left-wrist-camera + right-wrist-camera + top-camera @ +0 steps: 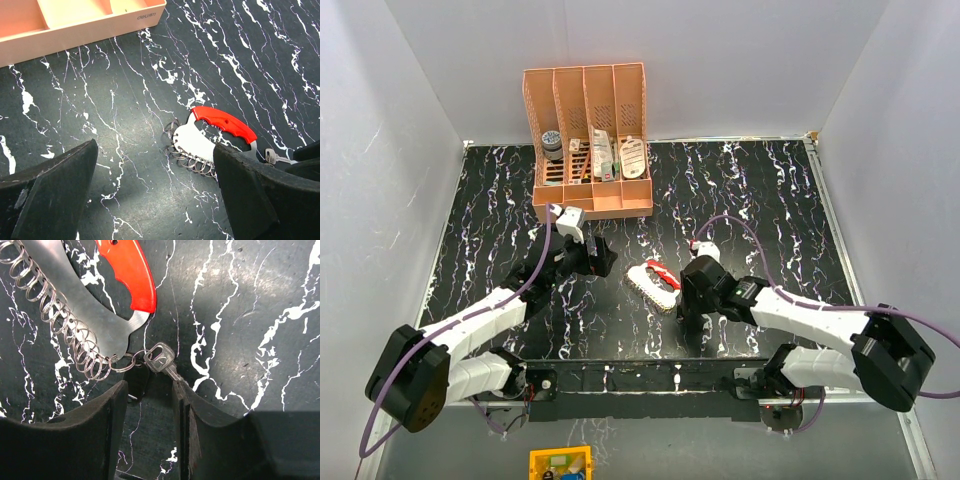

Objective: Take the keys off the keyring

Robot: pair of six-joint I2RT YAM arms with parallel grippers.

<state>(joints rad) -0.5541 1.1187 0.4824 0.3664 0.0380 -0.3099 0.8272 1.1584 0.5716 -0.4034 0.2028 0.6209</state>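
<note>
**Top view**
- Keys (655, 277): lying flat at the centre of the table (770, 200), between the two grippers.
- Left gripper (600, 255): just left of the keys and apart from them. Its spread cannot be judged from here.
- Right gripper (683, 298): at the right end of the keys. Contact cannot be told here.
- Organizer (588, 140): at the rear of the table, well apart from the keys, with small items in its compartments.

**Left wrist view**
- Left gripper (155, 150): fingers (50, 195) spread wide, holding nothing.
- Keys (200, 142): on the table ahead, near the finger on the picture's right.
- Red grip (225, 122): on the far edge of the keys.
- Rings (187, 157): a row along the near edge.
- Single key (271, 157): at the right end, partly hidden by that finger.
- Organizer (75, 22): its base sits in the upper left.

**Right wrist view**
- Right gripper (150, 387): fingers (75, 435) a narrow gap apart, nothing clamped.
- Single key (160, 358): just ahead of the gap, hanging on the last ring. Its blade runs toward the finger on the picture's right, and touch cannot be told.
- Keys (85, 305): upper left, with the red grip (127, 270) beside the rings (60, 325).
</note>
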